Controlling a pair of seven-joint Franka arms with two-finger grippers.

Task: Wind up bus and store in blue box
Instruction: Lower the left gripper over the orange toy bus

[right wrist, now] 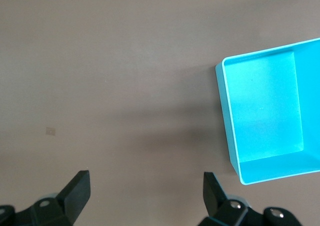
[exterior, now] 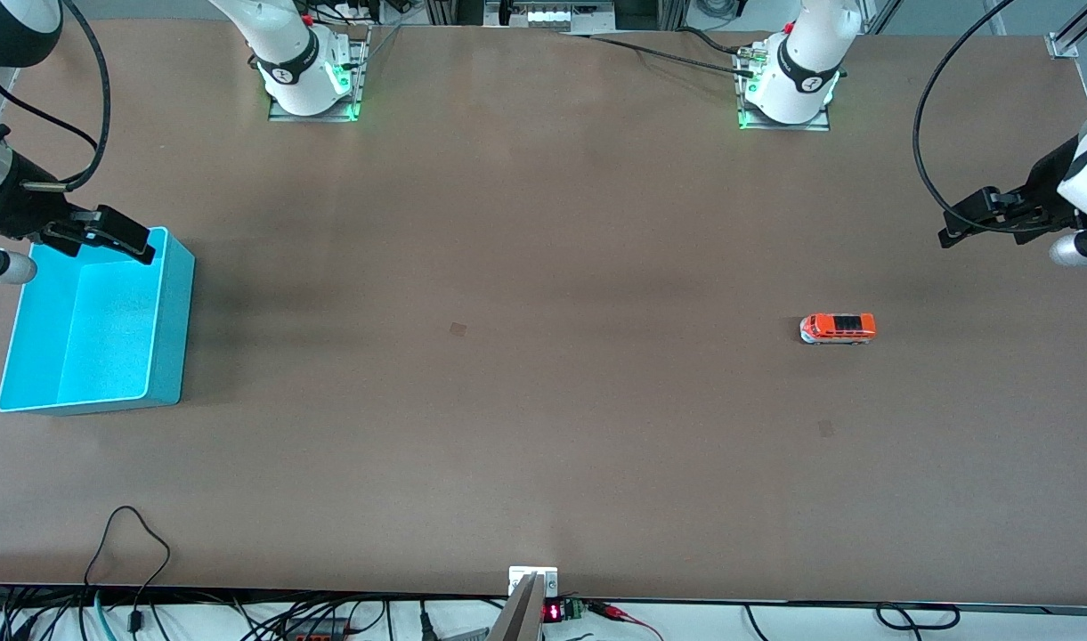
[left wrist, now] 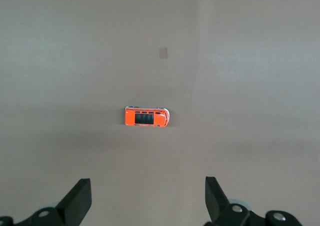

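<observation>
Both tools hang spread wide and empty, the left tool (exterior: 953, 233) above the desk (exterior: 543, 374) at its own arm's end, where the bus (exterior: 838, 328) stands on its wheels, and the right tool (exterior: 125, 239) over the blue box (exterior: 171, 329) at the right arm's end.
</observation>
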